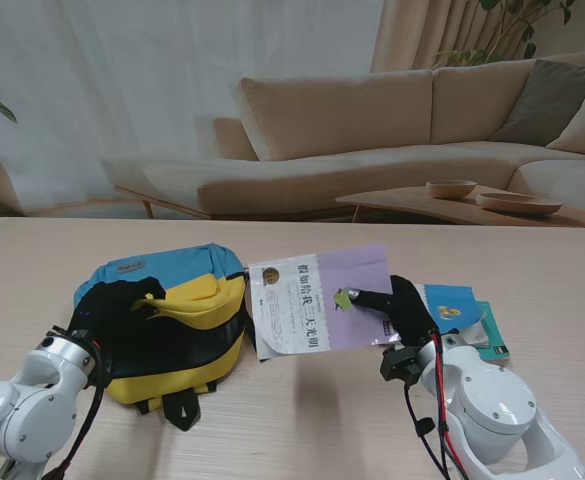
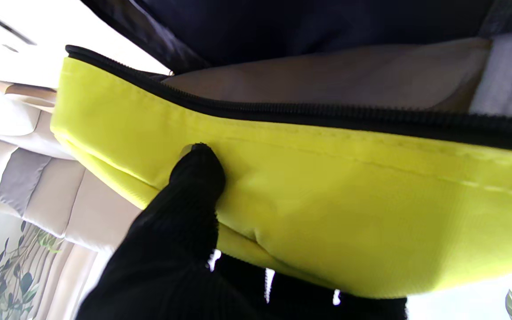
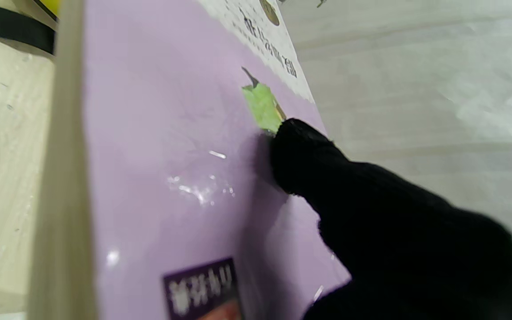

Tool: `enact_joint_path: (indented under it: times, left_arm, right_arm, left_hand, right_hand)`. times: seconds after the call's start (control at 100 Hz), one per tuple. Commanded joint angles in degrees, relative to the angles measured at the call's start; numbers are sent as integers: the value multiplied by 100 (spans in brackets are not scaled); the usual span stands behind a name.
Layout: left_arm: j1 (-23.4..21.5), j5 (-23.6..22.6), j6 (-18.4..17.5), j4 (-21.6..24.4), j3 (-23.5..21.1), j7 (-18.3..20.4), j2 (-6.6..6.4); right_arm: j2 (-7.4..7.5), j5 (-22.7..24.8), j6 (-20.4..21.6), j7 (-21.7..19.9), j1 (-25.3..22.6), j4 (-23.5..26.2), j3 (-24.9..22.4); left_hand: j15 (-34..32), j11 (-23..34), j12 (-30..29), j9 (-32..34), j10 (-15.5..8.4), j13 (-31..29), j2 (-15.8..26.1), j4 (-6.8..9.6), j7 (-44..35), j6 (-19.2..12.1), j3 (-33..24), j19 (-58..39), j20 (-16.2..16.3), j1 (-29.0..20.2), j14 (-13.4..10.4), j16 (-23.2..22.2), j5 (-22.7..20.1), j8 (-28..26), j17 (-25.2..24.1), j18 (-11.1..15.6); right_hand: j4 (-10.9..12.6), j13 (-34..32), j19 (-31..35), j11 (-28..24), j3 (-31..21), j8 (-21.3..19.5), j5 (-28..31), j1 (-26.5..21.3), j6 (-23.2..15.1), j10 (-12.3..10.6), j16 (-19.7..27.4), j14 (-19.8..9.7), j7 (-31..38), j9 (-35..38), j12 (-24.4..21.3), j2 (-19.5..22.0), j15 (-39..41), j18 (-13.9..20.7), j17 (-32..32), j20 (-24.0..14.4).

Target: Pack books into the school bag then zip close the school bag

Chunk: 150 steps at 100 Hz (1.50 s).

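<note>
holding the purple book (image 1: 322, 300) up off the desk (image 1: 302, 420) with our right hand (image 1: 397, 305), fingers clamped on its cover, right beside the school bag (image 1: 162, 320) mouth. our left hand (image 1: 122, 305) has its fingers pinched on the yellow flap (image 2: 327, 209), zipper (image 2: 309, 113) open. so nothing's visibly packed yet, two more books (image 1: 462, 315) wait behind our right hand, zipping's still to go.

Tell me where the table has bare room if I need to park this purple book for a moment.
Bare wood runs along the far edge beyond the school bag and purple book, and between the two arms nearest me. The far right corner is open too. It is crowded by the right hand, where the blue books lie.
</note>
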<state>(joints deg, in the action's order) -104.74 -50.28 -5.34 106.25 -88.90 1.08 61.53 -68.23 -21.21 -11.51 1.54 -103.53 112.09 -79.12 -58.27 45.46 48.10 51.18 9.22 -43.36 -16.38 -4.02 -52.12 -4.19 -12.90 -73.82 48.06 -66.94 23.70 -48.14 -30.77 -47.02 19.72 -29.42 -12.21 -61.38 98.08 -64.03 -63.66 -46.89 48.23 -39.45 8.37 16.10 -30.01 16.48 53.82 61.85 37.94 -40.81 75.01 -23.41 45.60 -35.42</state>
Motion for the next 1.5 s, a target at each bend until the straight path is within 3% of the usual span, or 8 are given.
enact_joint_path:
  times: [0.0, 0.39, 0.4, 0.43, 0.77, 1.19, 1.49]
  left_arm:
    - [26, 1, 39, 209, -5, 17, 45]
    - [146, 630, 286, 518, 92, 226, 80]
    - [153, 646, 289, 518, 99, 225, 82]
    - [170, 689, 302, 522, 116, 231, 84]
    - [295, 977, 378, 498, 246, 248, 101]
    - [212, 1233, 453, 613, 342, 337, 105]
    - [-32, 1321, 370, 892, 335, 286, 121]
  right_arm:
    - [-8, 22, -63, -137, -90, 86, 40]
    - [32, 174, -842, -360, -82, 133, 276]
    - [31, 182, -860, -359, -75, 128, 291]
    - [27, 198, -909, -351, -55, 113, 335]
    - [-107, 277, -1478, 2, 321, -134, 965]
    - [-537, -30, -1947, 1080, 783, -371, 1913]
    - [-938, -365, -2231, 1884, 1155, -637, 2459]
  left_hand:
    - [-259, 560, 35, 509, 110, -242, 277, -56, -659, -73, -78, -317, 184, -472, 242, -160, -298, -535, 50, -374]
    - [-325, 820, 58, 543, -13, -343, 423, -31, -874, 134, 155, -350, 267, -696, 218, -215, -50, -604, 153, -430]
    - [-324, 812, 55, 532, 123, -339, 422, -24, -881, 147, 156, -346, 268, -699, 220, -215, -44, -608, 145, -433]
    - [-321, 801, 54, 513, 236, -329, 424, -16, -892, 167, 153, -335, 269, -701, 227, -216, -34, -615, 128, -439]
    - [-322, 825, 95, 496, 152, -294, 452, -16, -939, 217, 111, -318, 285, -702, 226, -228, 23, -639, 94, -437]
    - [-330, 861, 136, 448, 101, -220, 486, -23, -976, 204, 120, -284, 293, -703, 228, -254, 49, -720, 24, -415]
    - [-336, 874, 152, 453, 103, -225, 481, -15, -965, 200, 124, -293, 315, -703, 229, -270, 47, -764, 19, -409]
  right_hand:
    - [619, -446, 471, -136, -418, -445, 392, -843, -1104, 184, -84, 138, 1019, 76, 85, 582, 306, 13, 165, -90]
    - [603, -443, 473, -147, -438, -436, 374, -854, -1072, 202, -71, 152, 1027, 62, 78, 584, 315, -11, 171, -88]
    - [601, -443, 472, -147, -436, -437, 372, -852, -1072, 202, -70, 152, 1028, 61, 77, 584, 315, -11, 170, -88]
    - [599, -440, 471, -149, -435, -439, 370, -853, -1071, 200, -69, 152, 1033, 62, 75, 584, 314, -10, 168, -88]
    - [565, -397, 448, -143, -430, -421, 319, -866, -1052, 204, -50, 176, 1055, 19, 45, 598, 295, -16, 123, -82]
    - [518, -362, 434, -155, -418, -369, 271, -882, -1046, 197, -32, 195, 1111, -8, -4, 615, 260, -20, 107, -85]
    - [498, -348, 416, -169, -421, -325, 237, -895, -1032, 204, -28, 201, 1158, -32, -31, 620, 248, -30, 82, -88]
